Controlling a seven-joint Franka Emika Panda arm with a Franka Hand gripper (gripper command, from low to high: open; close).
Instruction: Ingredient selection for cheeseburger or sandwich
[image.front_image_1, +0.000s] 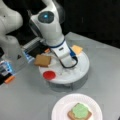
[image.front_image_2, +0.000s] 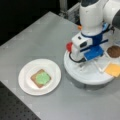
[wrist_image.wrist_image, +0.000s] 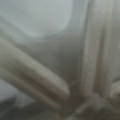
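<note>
Nearest to me, on the paper plate (image.front_image_1: 60, 110), I see the sandwich (image.front_image_1: 79, 112) begun: a toast square with the lettuce (image.front_image_2: 42, 77) on top. Behind it stands the round white tray (image.front_image_1: 82, 71), and my gripper (image.front_image_1: 66, 67) is low over its middle; I cannot tell if the jaws stand wide or narrow. In my judgement it could push the tomato (image.front_image_1: 49, 75) or the second toast (image.front_image_1: 42, 60) off the rim, because both lie near the edge. Only a front view shows the patty (image.front_image_2: 114, 51) beside the cheese (image.front_image_2: 113, 69); the wrist view shows only pale blurred shapes.
</note>
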